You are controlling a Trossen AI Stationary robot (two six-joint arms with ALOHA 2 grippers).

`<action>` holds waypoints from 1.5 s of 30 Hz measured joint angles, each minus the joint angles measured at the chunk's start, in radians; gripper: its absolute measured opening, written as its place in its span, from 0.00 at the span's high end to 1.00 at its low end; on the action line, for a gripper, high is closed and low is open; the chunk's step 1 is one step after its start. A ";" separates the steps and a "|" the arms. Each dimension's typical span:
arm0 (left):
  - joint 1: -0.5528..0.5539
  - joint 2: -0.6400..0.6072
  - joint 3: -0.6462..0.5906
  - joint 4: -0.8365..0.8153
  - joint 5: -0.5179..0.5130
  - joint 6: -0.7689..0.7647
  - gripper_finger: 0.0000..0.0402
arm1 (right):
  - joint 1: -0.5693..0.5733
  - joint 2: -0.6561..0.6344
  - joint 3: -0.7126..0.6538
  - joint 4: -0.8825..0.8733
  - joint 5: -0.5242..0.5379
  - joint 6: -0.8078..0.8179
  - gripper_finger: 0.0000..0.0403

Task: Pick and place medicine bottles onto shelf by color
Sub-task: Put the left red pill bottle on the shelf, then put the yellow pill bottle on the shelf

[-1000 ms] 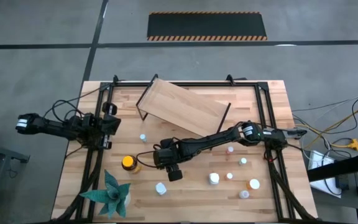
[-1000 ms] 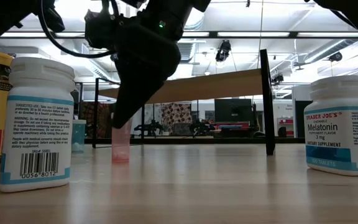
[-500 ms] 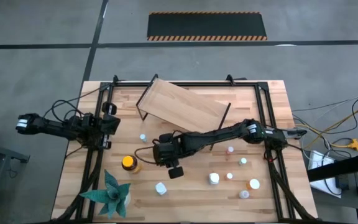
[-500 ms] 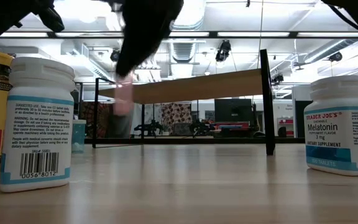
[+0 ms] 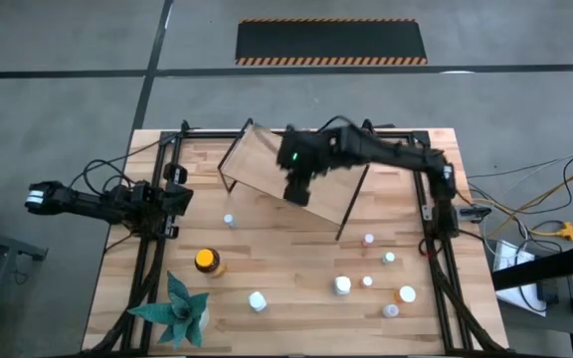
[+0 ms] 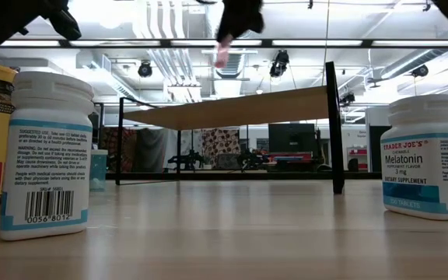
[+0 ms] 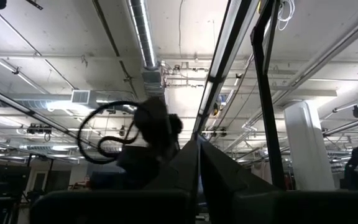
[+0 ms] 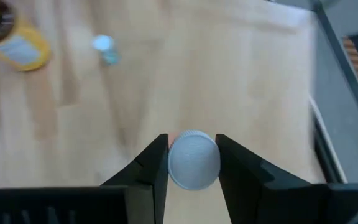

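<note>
High view has the right gripper [image 5: 296, 191] clamped on a small bottle [image 8: 193, 160] above the shelf [image 5: 267, 162]; best lowered upright, clear of the edge, before letting go.

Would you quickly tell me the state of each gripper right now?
Right gripper: closed on a small bottle, held above the shelf.
Left gripper: parked at the table's left edge; closed.
</note>
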 joint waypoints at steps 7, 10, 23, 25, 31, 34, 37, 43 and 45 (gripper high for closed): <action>0.000 0.000 0.000 0.000 0.000 0.000 1.00 | -0.138 -0.037 -0.189 0.125 -0.004 0.055 0.74; 0.000 0.000 0.000 0.000 0.000 0.000 1.00 | -0.167 -0.037 -0.240 0.156 -0.008 0.052 0.74; 0.000 0.000 0.000 0.000 0.000 0.001 1.00 | -0.187 -0.034 -0.274 0.154 -0.007 -0.002 0.69; 0.000 0.000 0.000 0.000 0.000 0.001 1.00 | -0.187 -0.033 -0.264 0.152 -0.007 -0.003 0.64; 0.000 0.000 0.000 0.000 0.000 0.001 1.00 | -0.187 -0.033 -0.225 0.151 -0.007 -0.002 0.52; 0.000 0.000 0.000 0.000 0.000 0.001 1.00 | -0.186 -0.036 -0.192 0.140 -0.007 -0.001 0.48; 0.000 0.000 0.000 0.000 0.000 0.001 1.00 | -0.174 -0.054 -0.162 0.113 -0.007 0.011 0.47; -0.001 -0.001 0.000 0.002 0.000 0.000 1.00 | -0.035 -0.193 -0.290 0.202 -0.006 0.015 0.50; -0.001 -0.002 0.000 0.006 0.000 0.000 1.00 | 0.039 -0.256 -0.393 0.282 0.001 0.023 0.52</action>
